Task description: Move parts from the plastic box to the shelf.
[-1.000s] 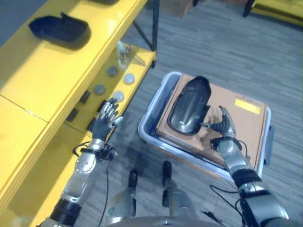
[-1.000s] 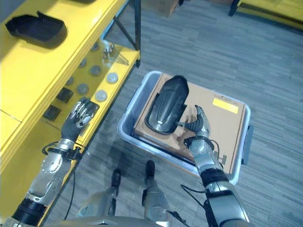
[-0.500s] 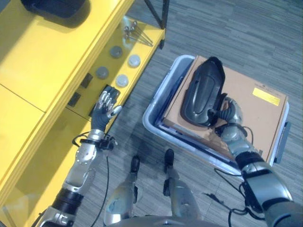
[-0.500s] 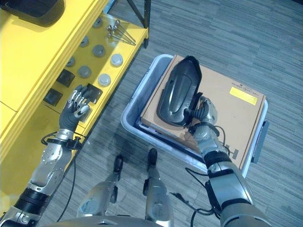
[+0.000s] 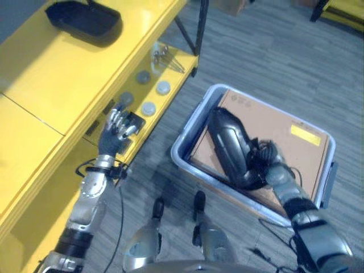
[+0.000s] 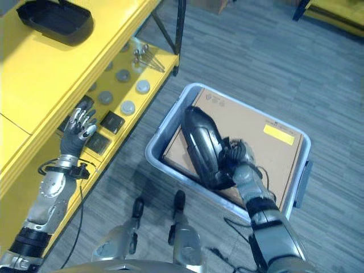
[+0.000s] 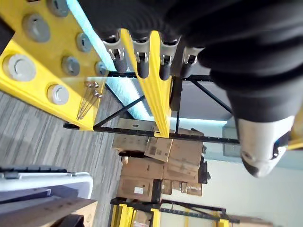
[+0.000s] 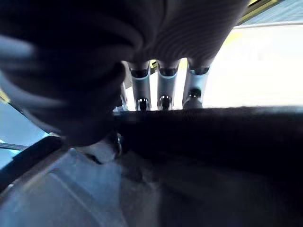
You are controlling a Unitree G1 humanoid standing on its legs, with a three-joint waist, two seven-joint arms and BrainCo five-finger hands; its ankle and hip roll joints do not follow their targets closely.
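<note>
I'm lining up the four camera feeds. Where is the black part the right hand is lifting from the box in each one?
Left eye: black part right of centre, over the grey box, in the right hand.
Right eye: centre.
Left wrist: not in it.
Right wrist: dark mass past the fingers.
Shared landmark: yellow shelf.

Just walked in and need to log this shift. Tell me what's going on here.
The robot is unloading a grey plastic box on the floor beside a yellow shelf. Its right hand is closed on a long black curved part, tilted up over the cardboard sheet in the box. The left hand is held open by the shelf's lower level, holding nothing, near the round discs and small black blocks. Another black part already sits on the top level.
</note>
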